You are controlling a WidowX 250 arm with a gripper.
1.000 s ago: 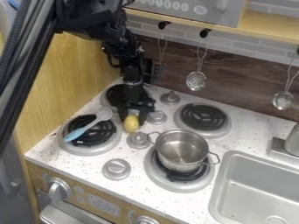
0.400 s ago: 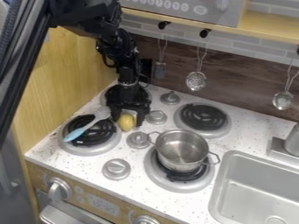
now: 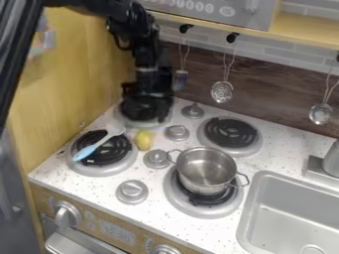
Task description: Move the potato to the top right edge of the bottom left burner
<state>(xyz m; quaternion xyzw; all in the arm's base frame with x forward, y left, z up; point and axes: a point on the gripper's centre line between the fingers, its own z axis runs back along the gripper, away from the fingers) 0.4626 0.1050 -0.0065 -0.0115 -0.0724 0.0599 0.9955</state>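
The black gripper [image 3: 147, 111] hangs over the top left burner [image 3: 118, 118], above and behind the potato and apart from it. The yellow potato [image 3: 143, 139] rests at the top right edge of the bottom left burner [image 3: 99, 171], beside the spoon's head. Across that burner's black coil lies a spoon [image 3: 99, 146] with a light blue handle and a pale head.
A metal pot [image 3: 206, 171] stands on the bottom right burner [image 3: 179, 205]. Grey knobs [image 3: 156, 158] sit between the burners, close to the potato. The sink [image 3: 291, 213] is at the right, and utensils [image 3: 222, 92] hang along the back wall.
The gripper has moved up and back from the potato, which it was at before. The potato has shifted slightly left, and the spoon's head has moved a little toward the left.
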